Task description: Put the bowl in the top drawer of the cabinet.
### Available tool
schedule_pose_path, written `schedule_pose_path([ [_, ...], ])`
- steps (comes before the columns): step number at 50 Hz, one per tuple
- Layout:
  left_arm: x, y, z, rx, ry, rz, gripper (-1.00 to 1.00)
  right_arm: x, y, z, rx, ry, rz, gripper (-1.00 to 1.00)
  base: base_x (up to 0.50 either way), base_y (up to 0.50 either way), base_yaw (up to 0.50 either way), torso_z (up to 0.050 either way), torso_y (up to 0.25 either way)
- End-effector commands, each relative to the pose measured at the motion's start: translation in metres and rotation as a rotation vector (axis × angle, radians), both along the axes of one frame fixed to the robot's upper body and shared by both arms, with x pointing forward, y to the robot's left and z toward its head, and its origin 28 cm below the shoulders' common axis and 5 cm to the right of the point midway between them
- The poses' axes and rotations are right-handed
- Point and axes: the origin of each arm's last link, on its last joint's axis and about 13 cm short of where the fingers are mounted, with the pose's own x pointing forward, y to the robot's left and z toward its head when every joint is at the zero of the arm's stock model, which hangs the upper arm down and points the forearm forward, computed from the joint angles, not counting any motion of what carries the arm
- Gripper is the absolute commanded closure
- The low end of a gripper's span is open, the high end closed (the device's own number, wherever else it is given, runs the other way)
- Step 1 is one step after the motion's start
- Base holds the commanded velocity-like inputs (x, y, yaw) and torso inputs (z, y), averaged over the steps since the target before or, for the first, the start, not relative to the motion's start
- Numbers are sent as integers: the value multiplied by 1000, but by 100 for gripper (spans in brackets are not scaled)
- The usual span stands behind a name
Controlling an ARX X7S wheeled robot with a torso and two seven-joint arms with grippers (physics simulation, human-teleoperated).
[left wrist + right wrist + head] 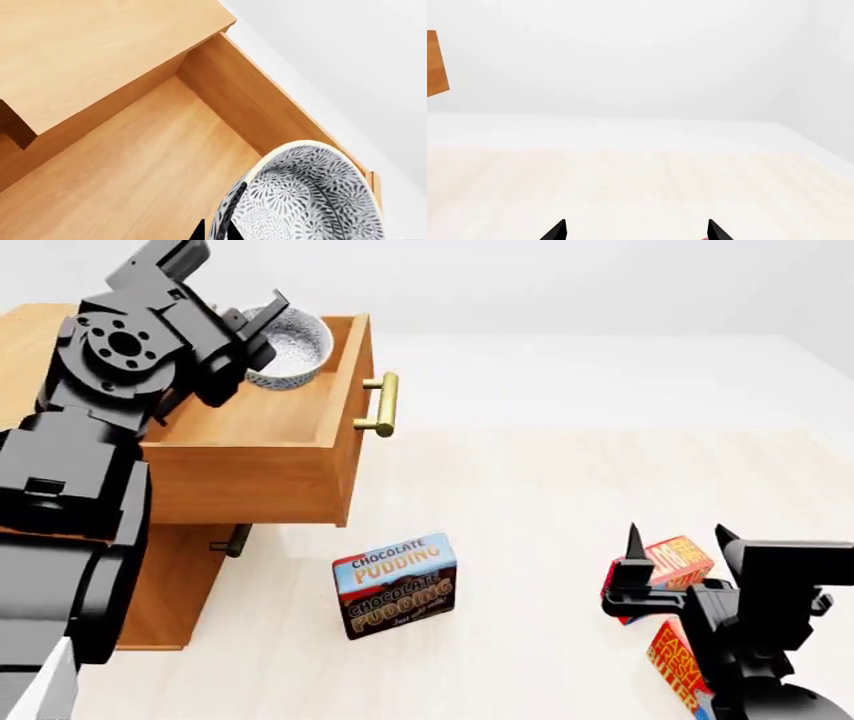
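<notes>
At 10 o'clock in the head view, the left hand [254, 335] grips the bowl [291, 348] by its rim over the pulled-out top drawer [254, 440] of the cabinet [34, 350], drawer floor directly below. At 4 o'clock, the right hand [678, 538] idles, spread wide, holding nothing, far off.

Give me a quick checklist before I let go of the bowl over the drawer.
1. Top drawer pulled out of the cabinet: ok.
2. Drawer floor bare under the drop: ok in the left wrist view.
3. Bowl inside the drawer's outline: ok, near the front corner by the brass handle.
4. Bowl level: not ok, it is tilted.
5. Left gripper shut on the bowl's rim: ok.
6. Right gripper out of the way: ok, open and empty above the orange box, far from the drawer.
</notes>
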Motion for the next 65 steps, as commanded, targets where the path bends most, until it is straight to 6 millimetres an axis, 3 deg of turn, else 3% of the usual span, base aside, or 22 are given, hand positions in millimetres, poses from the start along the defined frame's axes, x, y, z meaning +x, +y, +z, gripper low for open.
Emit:
schedule_pose_path([
  [1,3,-3,-6,15,-2,-3,100,-1,-4,-5,-6,15,-18,-100,0,0,0,0,0],
  [56,9,2,-17,11,-5,132,100,-6,-10,-16,12,36,-48,-100,0,0,0,0,0],
  [57,9,2,-17,10,-5,133,-100,-6,-10,-16,12,36,-48,-100,0,0,0,0,10],
  [65,10,3,-16,12,-11,144,-100,-6,-10,-16,13,37,-51,-100,0,0,0,0,0],
])
